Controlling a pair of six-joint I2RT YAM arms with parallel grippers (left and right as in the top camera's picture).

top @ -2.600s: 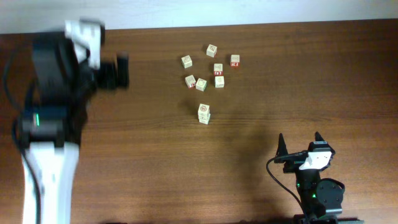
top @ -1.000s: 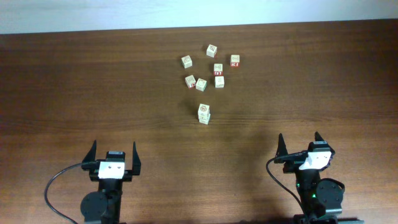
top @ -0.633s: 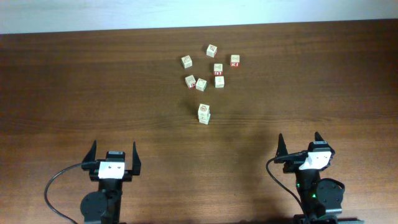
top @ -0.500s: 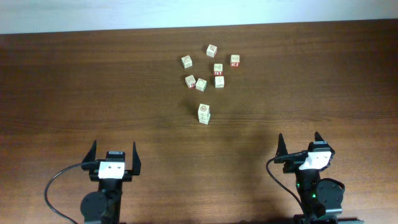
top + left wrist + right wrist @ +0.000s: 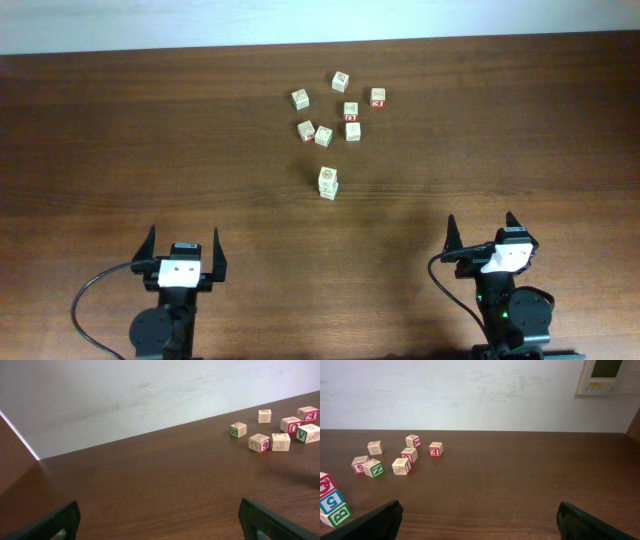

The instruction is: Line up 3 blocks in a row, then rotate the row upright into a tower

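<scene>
Stack of three blocks stands upright mid-table. In right wrist view I see it at left edge: red-marked block on top, blue 5 in middle, green B at bottom. Seven loose blocks lie scattered just beyond stack, toward wall. Left claw spread wide, pinching nothing, at near edge, well apart from stack. Right claw likewise spread, empty, at near edge.

The right end effector holds its dark fingertips wide apart at the lower corners. On the brown tabletop, seven loose blocks lie scattered to the left. A stack of three blocks stands at the left edge.
</scene>
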